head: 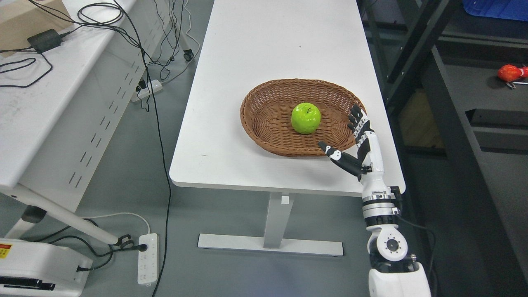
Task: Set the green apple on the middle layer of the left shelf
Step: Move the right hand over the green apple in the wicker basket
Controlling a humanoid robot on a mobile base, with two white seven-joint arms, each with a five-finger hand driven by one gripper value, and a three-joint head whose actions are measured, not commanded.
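No legible text, brand, or number appears anywhere in the view. The only label-like mark is a small red and yellow sticker (5, 250) on the white base unit (39, 264) at the lower left corner (its print is too small to read). The cardboard box (29, 18) at the upper left shows no print on its visible faces.

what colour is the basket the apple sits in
Brown woven wicker basket, holding the green apple; it shows clearly in the head view.
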